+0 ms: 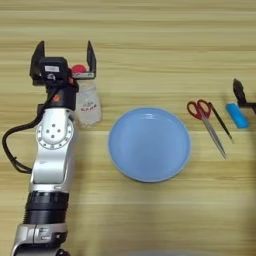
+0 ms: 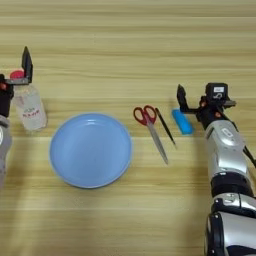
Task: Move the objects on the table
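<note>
Left arm: silver forearm rising from the lower left corner, black cable looping off its outer side, black wrist block above; left gripper [image 1: 64, 56] at the far end, its two black fingers [image 1: 90, 56] upright and spread wide apart. Right arm: silver forearm rising from the lower right corner, black wrist housing on top, angled slightly inward; right gripper [image 2: 180, 98] pointing toward the far edge of the table, only one black finger [image 2: 180, 95] plainly visible, so its finger spacing cannot be read.
</note>
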You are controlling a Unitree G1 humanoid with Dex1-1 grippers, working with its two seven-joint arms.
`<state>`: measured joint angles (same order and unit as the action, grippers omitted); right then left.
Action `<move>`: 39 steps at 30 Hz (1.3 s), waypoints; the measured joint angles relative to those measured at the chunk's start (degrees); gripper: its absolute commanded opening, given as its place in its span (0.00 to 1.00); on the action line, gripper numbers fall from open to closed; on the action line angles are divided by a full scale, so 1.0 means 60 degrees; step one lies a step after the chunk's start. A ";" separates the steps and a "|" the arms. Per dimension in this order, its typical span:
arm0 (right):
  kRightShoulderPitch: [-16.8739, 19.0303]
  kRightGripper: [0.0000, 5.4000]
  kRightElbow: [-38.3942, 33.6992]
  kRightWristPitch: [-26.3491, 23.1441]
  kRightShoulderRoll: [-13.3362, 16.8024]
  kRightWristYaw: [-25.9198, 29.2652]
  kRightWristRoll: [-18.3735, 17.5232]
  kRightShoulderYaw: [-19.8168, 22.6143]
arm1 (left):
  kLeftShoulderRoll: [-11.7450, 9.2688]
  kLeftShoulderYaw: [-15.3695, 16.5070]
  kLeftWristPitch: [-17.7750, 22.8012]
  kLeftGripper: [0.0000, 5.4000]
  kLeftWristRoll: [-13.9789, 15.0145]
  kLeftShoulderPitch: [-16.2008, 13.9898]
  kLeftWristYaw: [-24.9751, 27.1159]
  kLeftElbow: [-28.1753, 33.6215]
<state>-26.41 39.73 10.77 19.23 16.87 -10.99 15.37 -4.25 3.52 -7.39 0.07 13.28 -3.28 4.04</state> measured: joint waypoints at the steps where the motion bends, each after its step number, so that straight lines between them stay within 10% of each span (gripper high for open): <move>1: 0.0000 0.99 0.0000 0.0000 0.0000 0.0000 0.0000 0.0000 | 0.0000 -0.0002 0.0010 1.00 -0.0006 0.0000 0.0001 -0.0007; 39: 0.0000 0.99 -0.0002 0.0005 -0.0025 -0.0032 0.0000 -0.0038 | 0.0051 -0.0097 0.0761 1.00 -0.0355 -0.0210 -0.0077 -0.1083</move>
<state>-26.41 39.72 10.81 19.08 16.68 -10.99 15.14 -3.95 2.94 -2.82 -2.06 12.02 -3.74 -2.46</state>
